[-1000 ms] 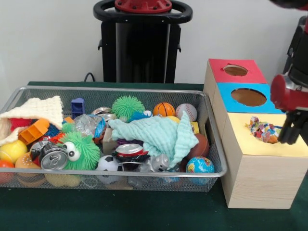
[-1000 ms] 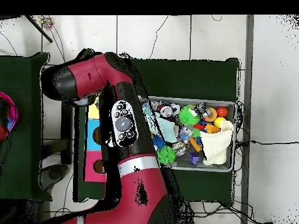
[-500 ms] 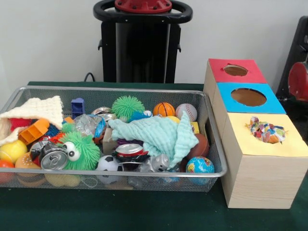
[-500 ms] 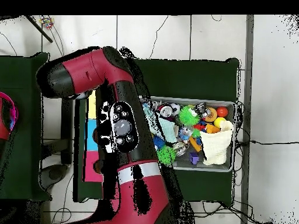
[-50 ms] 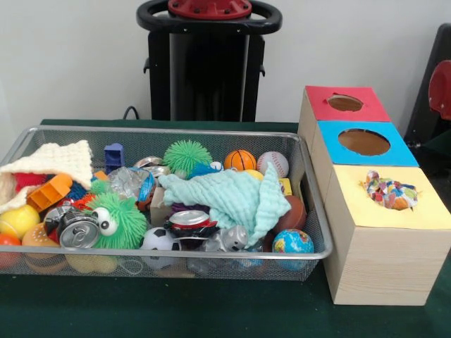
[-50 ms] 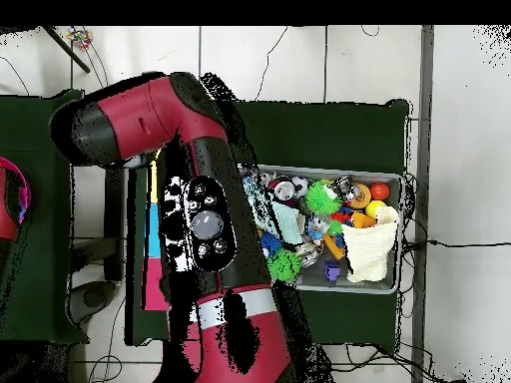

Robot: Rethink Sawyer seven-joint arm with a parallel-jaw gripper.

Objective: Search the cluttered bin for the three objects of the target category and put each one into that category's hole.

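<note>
Your wire bin [image 5: 310, 204] sat crammed with toys on the bench [image 5: 211, 310]. At its 3 o'clock, a crumpled wrapper [image 5: 389, 190] plugged the yellow hole. Your red arm [image 6: 150, 120] hid the pincer; its state couldn't be told.

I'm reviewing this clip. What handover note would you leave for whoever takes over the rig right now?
Gripper: not in view; only a red part of the arm shows beside the boxes.
Done: one crumpled colourful wrapper sits in the yellow box hole, not fully through.
The red hole and blue hole look empty.
Left: probably two more; a crumpled silvery piece in the wire bin looks similar.
</note>
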